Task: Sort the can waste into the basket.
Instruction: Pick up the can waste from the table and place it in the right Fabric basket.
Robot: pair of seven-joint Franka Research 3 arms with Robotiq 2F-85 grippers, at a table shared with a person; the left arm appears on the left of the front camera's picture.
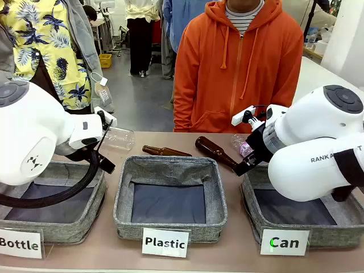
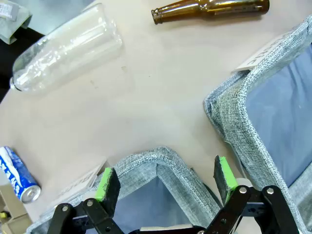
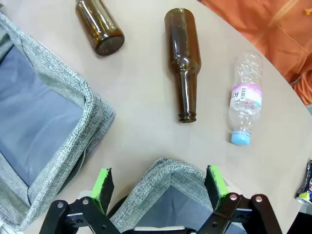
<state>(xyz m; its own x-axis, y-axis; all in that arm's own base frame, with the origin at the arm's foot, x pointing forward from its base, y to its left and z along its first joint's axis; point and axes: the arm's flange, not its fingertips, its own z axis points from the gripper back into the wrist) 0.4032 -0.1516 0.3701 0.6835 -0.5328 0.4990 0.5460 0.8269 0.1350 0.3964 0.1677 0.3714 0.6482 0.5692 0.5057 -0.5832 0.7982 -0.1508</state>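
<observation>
The blue-and-white can (image 2: 17,174) lies on its side on the table, left of my left gripper (image 2: 165,183). That gripper is open and hovers over the corner of the "Bottle" basket (image 2: 156,163). The dark can (image 3: 304,187) shows partly at the right edge of the right wrist view. My right gripper (image 3: 158,185) is open with nothing between its pads, above the far left corner of the "Can" basket (image 3: 168,175). In the front view the "Can" basket (image 1: 318,233) stands at the right, with the right gripper (image 1: 244,166) over its far left corner and the left gripper (image 1: 106,164) at the left.
Two brown glass bottles (image 3: 184,58) (image 3: 100,27) and a small clear bottle with a blue cap (image 3: 243,100) lie on the table beyond the baskets. A large clear plastic bottle (image 2: 68,46) lies at the far left. The "Plastic" basket (image 1: 170,222) stands in the middle. A person in an orange hoodie (image 1: 239,62) stands opposite.
</observation>
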